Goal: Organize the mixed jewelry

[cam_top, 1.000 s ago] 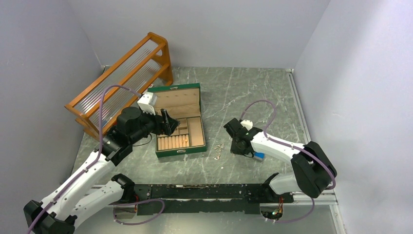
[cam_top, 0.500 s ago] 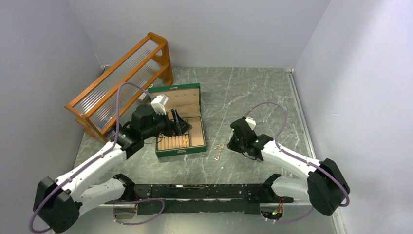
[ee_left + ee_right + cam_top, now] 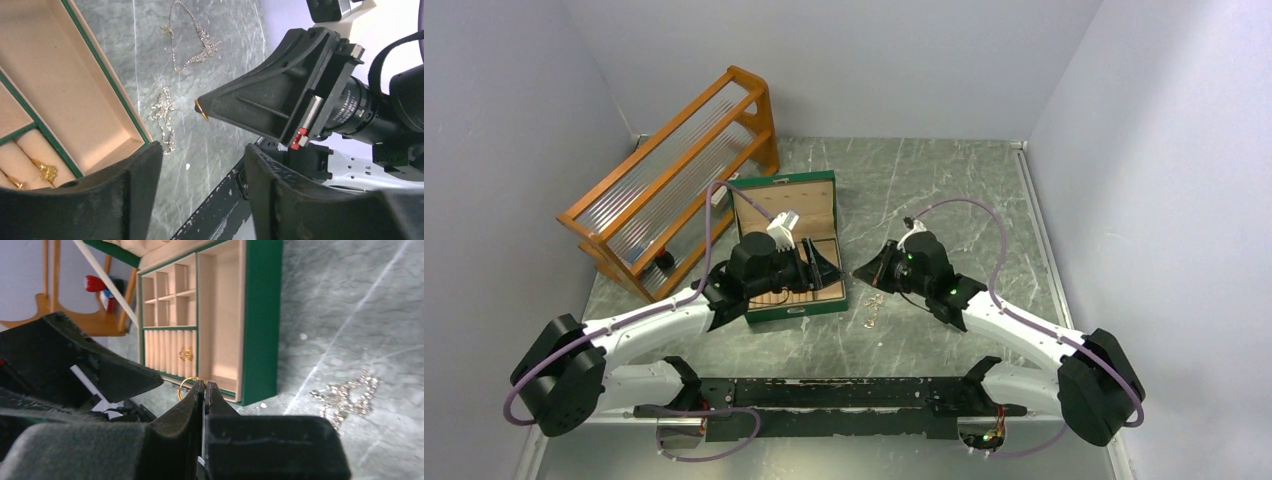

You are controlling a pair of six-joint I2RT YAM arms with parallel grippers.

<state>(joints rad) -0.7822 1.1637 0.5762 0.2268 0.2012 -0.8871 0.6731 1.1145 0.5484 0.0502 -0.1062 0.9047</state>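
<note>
Right gripper (image 3: 204, 390) has a small gold ring (image 3: 182, 383) pinched at its tips, with the ring rolls (image 3: 165, 352) of the green box (image 3: 260, 315) just ahead and slightly left.

The jewelry box (image 3: 262, 315) has a smooth green shell and a matt beige, felt-like lining (image 3: 225, 315). The tabletop (image 3: 350, 300) looks like polished grey-green marble. The gold ring (image 3: 184, 383) and chains (image 3: 345, 395) are shiny metal. The right gripper (image 3: 204, 386) is matt black plastic, slightly grainy. The rack (image 3: 754, 100) is varnished orange wood.
</note>
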